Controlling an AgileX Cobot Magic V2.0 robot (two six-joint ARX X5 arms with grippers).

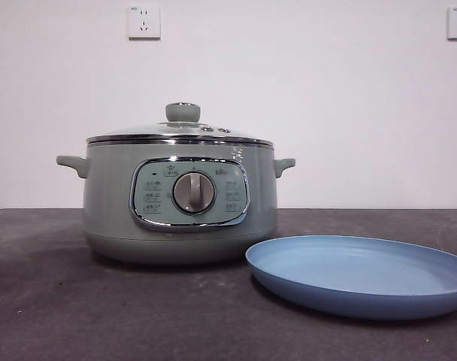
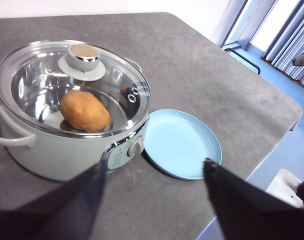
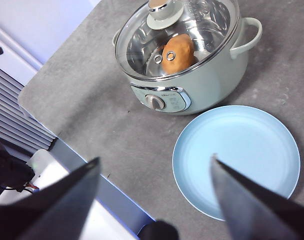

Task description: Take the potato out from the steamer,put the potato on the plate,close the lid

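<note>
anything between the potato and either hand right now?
Yes: the lid sits closed on the steamer, its glass covering the potato. Both wrist views show it. Left hand and right hand hang open above the table.

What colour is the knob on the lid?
Pale green knob with a shiny top, clearest in the left wrist view.

Front view: low, level across the tabletop (image 1: 63, 301), close to the steamer (image 1: 180, 199).
Wrist views: high, looking down past wide-spread jaws.
Shared: steamer, plate (image 1: 364, 274).
</note>
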